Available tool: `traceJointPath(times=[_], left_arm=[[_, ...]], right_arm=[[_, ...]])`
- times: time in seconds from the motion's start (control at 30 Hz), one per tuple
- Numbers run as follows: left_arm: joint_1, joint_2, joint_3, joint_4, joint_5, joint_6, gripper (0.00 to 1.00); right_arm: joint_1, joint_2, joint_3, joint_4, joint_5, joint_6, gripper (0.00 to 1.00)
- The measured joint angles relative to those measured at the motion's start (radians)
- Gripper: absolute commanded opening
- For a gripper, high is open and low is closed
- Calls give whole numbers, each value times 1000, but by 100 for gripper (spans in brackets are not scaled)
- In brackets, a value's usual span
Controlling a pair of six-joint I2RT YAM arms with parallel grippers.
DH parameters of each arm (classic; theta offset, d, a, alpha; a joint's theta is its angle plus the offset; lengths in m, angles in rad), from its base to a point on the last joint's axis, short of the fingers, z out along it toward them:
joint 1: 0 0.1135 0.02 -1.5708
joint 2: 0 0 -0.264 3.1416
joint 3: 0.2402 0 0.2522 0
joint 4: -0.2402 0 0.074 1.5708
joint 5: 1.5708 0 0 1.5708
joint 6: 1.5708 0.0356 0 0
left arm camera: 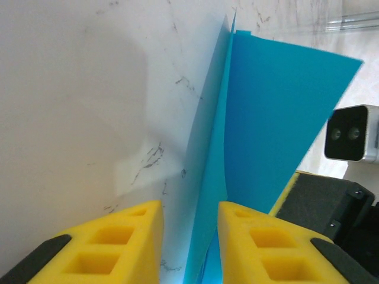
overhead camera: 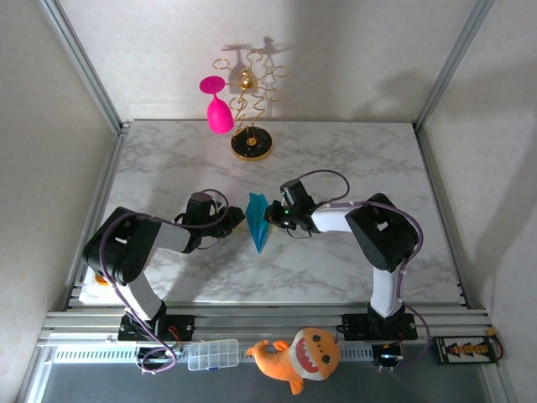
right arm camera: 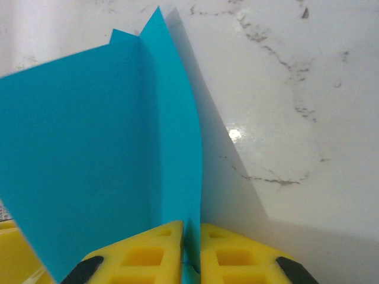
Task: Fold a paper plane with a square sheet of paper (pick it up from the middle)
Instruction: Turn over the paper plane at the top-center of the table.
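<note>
right gripper (right arm camera: pixel 190 232) was clamped on the paper plane (right arm camera: pixel 89 148), its two yellow pads pressed together over a lower fold so the blue stood up between them like a keel. left gripper (left arm camera: pixel 189 208) faced it from the other side with its jaws part-way apart. the paper ran through the gap against one pad, and bare table showed between it and the other. from above, the paper plane sat over the middle of the marble table (overhead camera: pixel 361 159) between both arms; resting or lifted, i could not tell.

to my eye the folding was far along, the sheet already a slim dart, and the step in hand looked like setting a crease or wing. the next move, i judged, called for the left jaws to close squarely on the flap without dragging it, since the right pinch was the only firm hold.

the paper was thin, smooth, matte turquoise, with straight crisp edges and one panel bowing softly. the pads were yellow blocks with hollow square cells. the table was glossy white stone veined in grey.
</note>
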Motion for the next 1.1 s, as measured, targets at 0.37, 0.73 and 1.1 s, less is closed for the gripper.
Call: traceJointPath(times=[0.37, 0.73, 1.1], left_arm=[[0, -49, -13, 34, -23, 1, 33], [-21, 38, 50, 27, 14, 13, 34], [-32, 109, 140, -74, 19, 69, 13]], right_arm=[[-1, 2, 2, 0, 0, 0, 12], [-1, 3, 3, 0, 0, 0, 12], [-4, 5, 9, -1, -10, -7, 18]])
